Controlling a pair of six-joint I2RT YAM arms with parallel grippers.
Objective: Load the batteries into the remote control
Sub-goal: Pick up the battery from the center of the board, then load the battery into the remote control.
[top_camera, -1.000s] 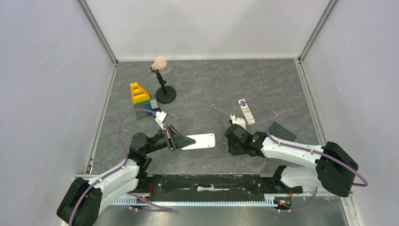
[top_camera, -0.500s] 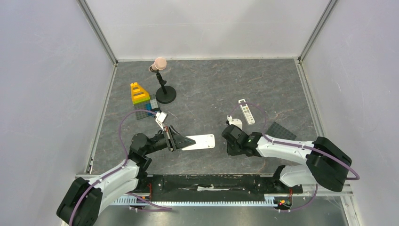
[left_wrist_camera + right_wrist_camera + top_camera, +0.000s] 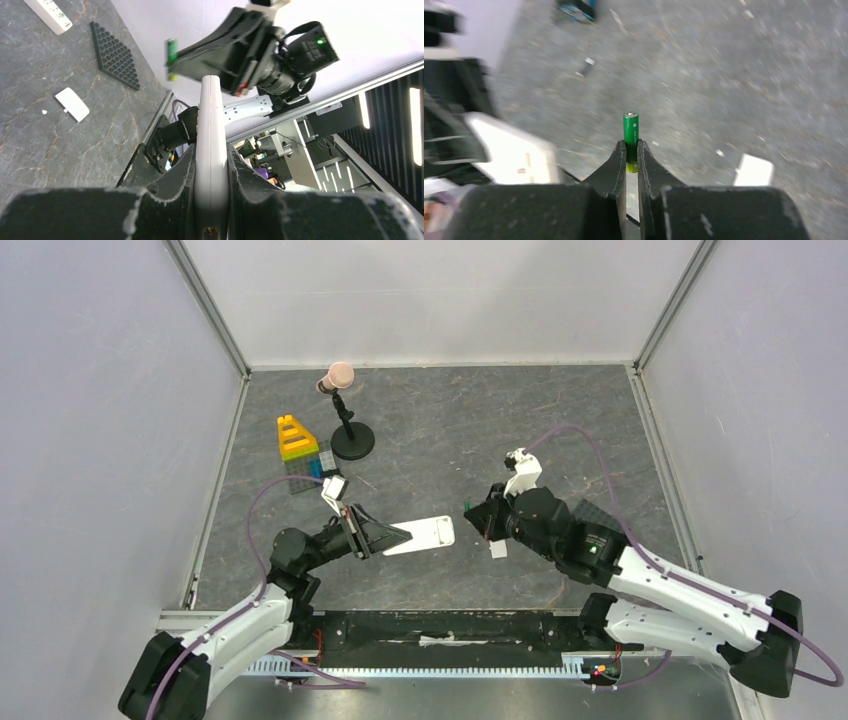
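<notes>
A white cover [image 3: 497, 549] lay on the table [image 3: 450, 420] near the right tool [image 3: 476, 518]; a black studded plate [image 3: 115, 54] and a slim white remote [image 3: 49, 12] lay beyond. A pink-topped stand [image 3: 345, 425] and a yellow-green block stack [image 3: 295, 439] stood far left. The left arm [image 3: 240, 625] stretched low, the left tool [image 3: 393, 537] clenched on the remote control [image 3: 425, 533]. The right tool, up off the table facing it, pinched a green battery [image 3: 631, 131]. Pale walls [image 3: 440, 300] enclosed the grey marbled surface.
</notes>
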